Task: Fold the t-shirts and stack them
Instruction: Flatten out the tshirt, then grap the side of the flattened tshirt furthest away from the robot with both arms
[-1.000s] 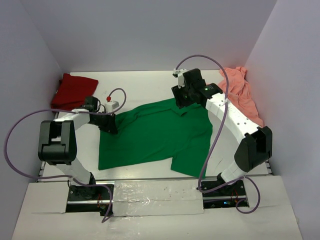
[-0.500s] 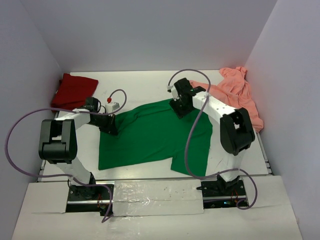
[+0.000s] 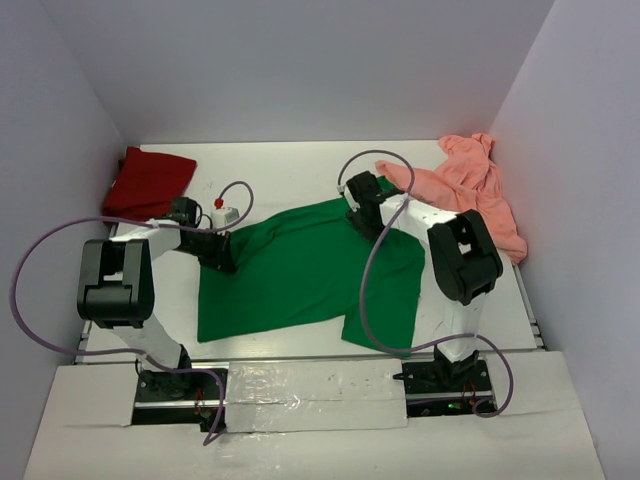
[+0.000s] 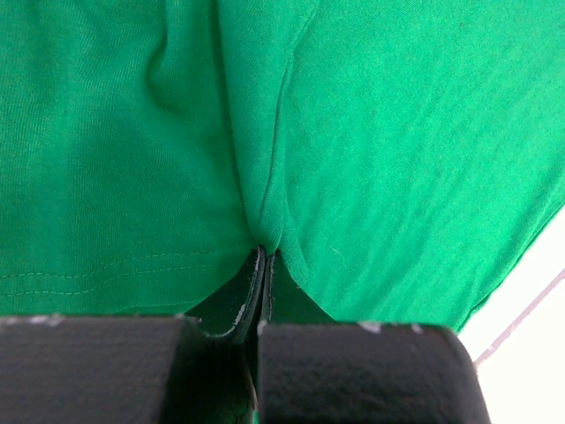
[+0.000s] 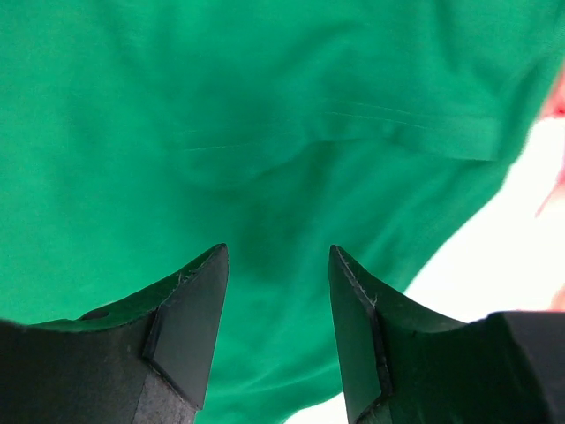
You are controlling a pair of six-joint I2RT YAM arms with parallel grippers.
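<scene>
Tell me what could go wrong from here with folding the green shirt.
The left gripper pinches only a thin fold at the edge of the green t-shirt, so the cloth might slip out when lifted. The right gripper is open over the shirt, holding nothing; a one-sided pull may bunch it. The right arm's cable hangs over the shirt and could snag.
</scene>
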